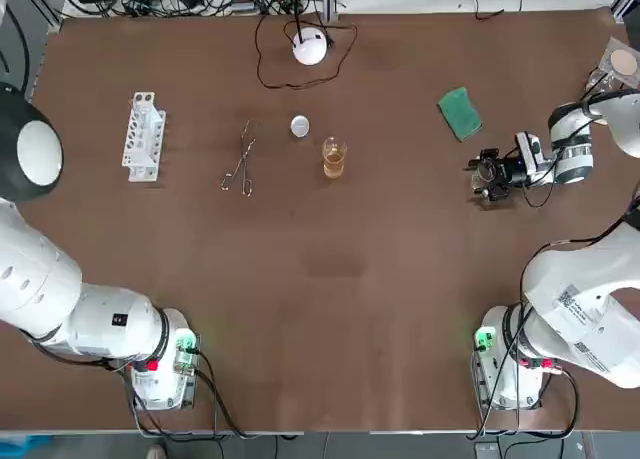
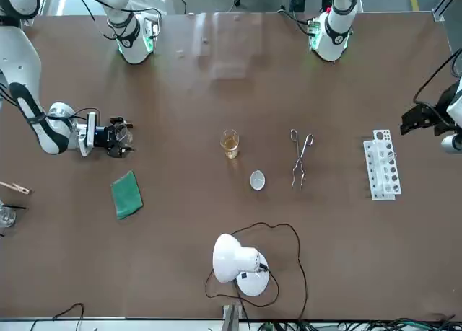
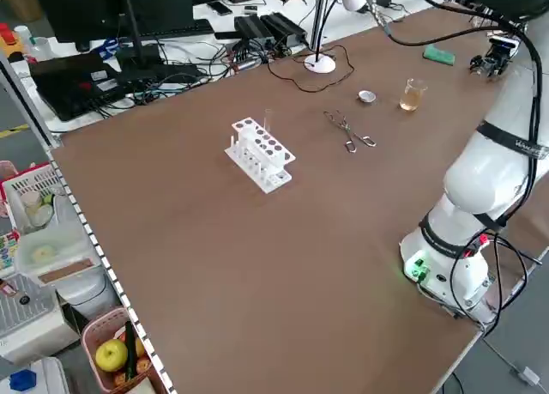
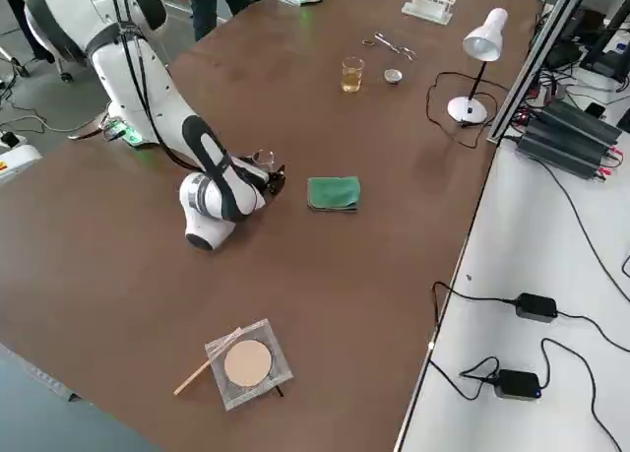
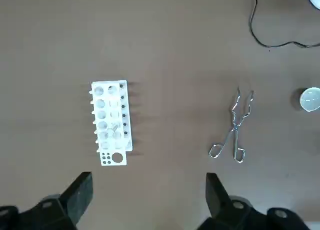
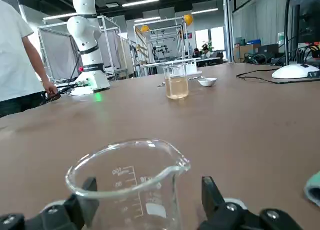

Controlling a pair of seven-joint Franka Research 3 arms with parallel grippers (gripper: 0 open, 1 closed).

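My right gripper [image 1: 484,173] lies low over the right side of the table, pointing toward the middle. It is open, with an empty clear glass beaker [image 6: 127,182] standing between its fingers [image 6: 210,190]; a gap shows beside one finger. The same beaker [image 2: 123,134] sits at the gripper [image 2: 115,138] in the front view. My left gripper [image 5: 147,197] hangs open and empty, high above the left side, looking down on a white test tube rack [image 5: 111,122] and metal tongs [image 5: 232,132]. In the front view the left gripper [image 2: 420,119] is beside the rack [image 2: 382,164].
A small beaker of amber liquid [image 1: 334,159], a small white dish [image 1: 300,127] and the tongs [image 1: 240,162] lie mid-table. A green cloth [image 1: 460,113] lies beyond the right gripper. A white lamp [image 1: 310,46] with its cable stands at the back. A wire gauze square [image 4: 246,363] lies far right. A person [image 6: 20,54] stands beyond the table.
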